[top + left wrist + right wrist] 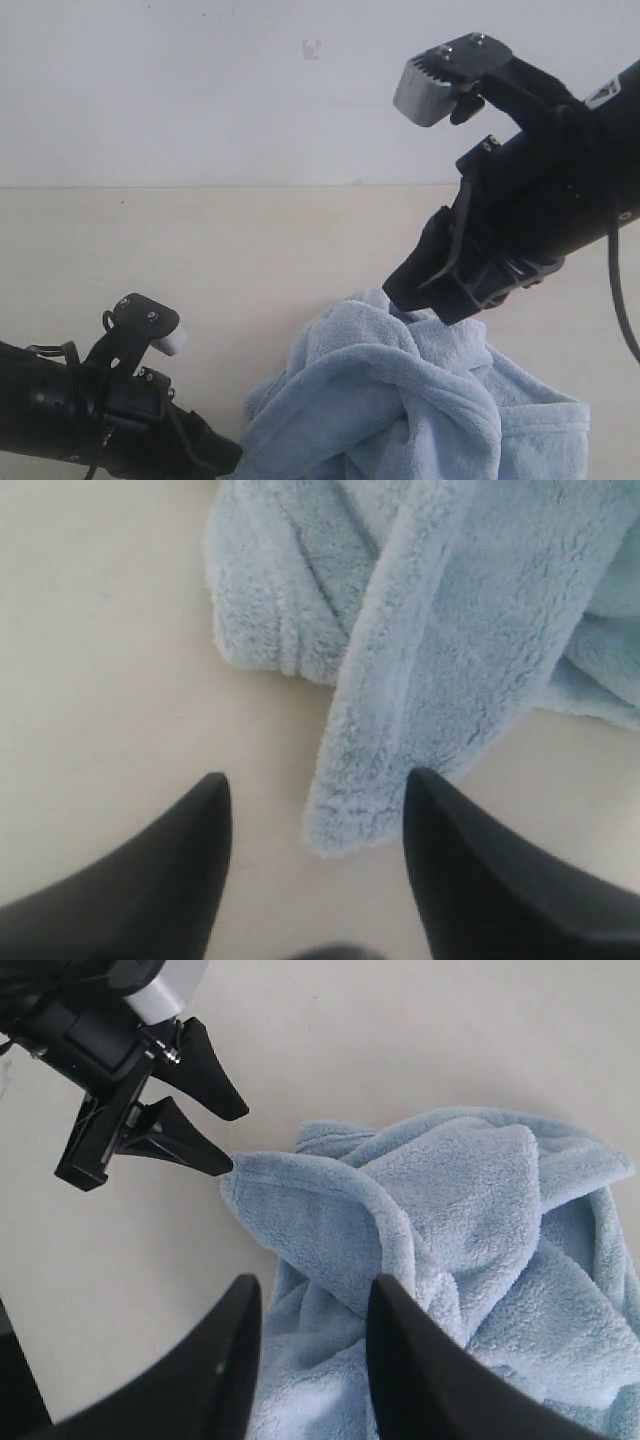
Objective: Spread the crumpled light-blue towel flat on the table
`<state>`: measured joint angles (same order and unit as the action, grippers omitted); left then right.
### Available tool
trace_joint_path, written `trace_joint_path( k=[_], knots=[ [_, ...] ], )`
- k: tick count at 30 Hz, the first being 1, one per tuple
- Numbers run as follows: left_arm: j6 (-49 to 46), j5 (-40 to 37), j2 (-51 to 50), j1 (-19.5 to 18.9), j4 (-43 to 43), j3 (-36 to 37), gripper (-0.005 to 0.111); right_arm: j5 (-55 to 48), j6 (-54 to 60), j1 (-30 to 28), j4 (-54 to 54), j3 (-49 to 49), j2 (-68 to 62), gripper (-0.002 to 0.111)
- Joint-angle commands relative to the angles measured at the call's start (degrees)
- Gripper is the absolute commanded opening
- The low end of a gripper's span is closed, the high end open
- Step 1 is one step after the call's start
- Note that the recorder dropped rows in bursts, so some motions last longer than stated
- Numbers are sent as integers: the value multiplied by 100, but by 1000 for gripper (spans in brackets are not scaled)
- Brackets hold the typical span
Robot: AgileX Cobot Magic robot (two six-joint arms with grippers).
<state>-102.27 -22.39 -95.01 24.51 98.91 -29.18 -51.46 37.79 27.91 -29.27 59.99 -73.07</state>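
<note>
Grasping is the step in hand. At lower left, the left end effector point(315, 773) lies low over the pale cream wood-look surface point(200, 260), jaws wide, with a loose corner of the crumpled pale-blue plush fleece towel point(400, 400) between them, ungripped; the rest is heaped at lower centre. Nearer the camera, the right end effector point(315, 1280) slants down from upper right, high above the towel, jaws half apart; it pinches nothing. Next, likely: close on that corner, draw outward.

You see a plain pale-blue plush towel point(420, 400), a pale beige wood-look table point(200, 260) and a grey-white wall point(200, 90). Your left gripper point(315, 775) and right gripper point(312, 1280) are plain black.
</note>
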Motion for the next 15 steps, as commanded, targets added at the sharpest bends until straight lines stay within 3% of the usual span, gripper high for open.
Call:
trace_joint_path(
  k=[1,15],
  knots=[
    [-70,-99,-32,3,104,-20,51,-33,51,10,-23,4,39,34],
    [-113,-447,-436,3,104,-237,51,-44,68,10,-52,4,39,34]
  ],
)
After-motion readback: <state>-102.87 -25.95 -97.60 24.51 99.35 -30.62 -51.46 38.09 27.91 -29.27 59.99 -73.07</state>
